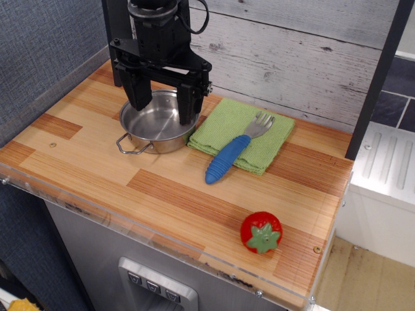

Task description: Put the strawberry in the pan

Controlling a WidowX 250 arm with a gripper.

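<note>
The strawberry (260, 232), glossy red with a green leafy cap, lies on the wooden counter near the front right corner. The pan (157, 123), a shallow shiny steel pot with a wire loop handle at its front left, sits at the back left of the counter and holds nothing. My gripper (163, 102) hangs above the pan with its two black fingers (137, 92) spread wide apart and nothing between them. The gripper is far from the strawberry, which lies to the front right.
A green cloth (241, 133) lies right of the pan, with a blue-handled fork (228, 157) resting on it and sticking out toward the front. A grey plank wall runs behind. The counter's front edge (162, 249) has a clear plastic lip.
</note>
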